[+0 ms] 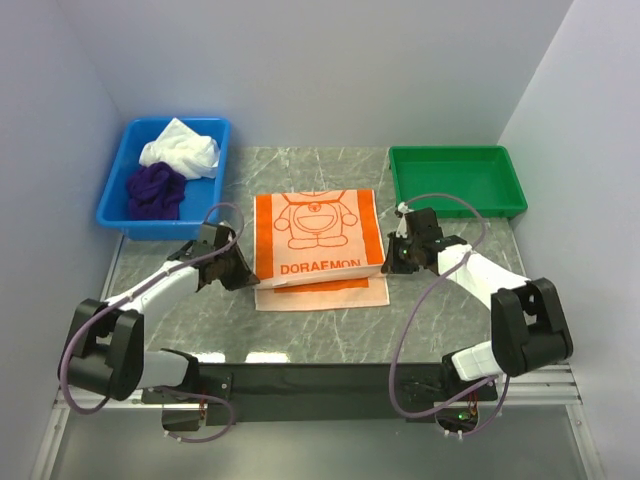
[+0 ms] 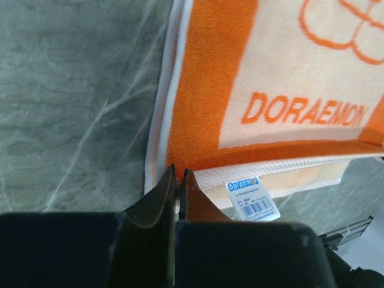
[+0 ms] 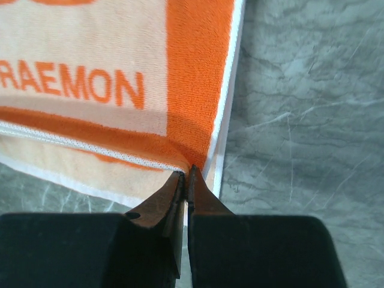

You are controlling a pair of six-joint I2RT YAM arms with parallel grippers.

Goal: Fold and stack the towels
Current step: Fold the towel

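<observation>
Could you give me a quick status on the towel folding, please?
Shut on near corners of orange towel: left gripper, right gripper. Near edge raised. White towel, purple towel in blue bin. Nothing in the way.

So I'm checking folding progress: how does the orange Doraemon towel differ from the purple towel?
The orange Doraemon towel lies mostly flat on the marble table; the purple towel sits bunched in the blue bin. The orange Doraemon towel carries a cartoon print and lettering; the purple towel is plain. The left hand and right hand each pinch a near corner of the orange Doraemon towel; nothing grips the purple towel. Both are soft cloth.
</observation>
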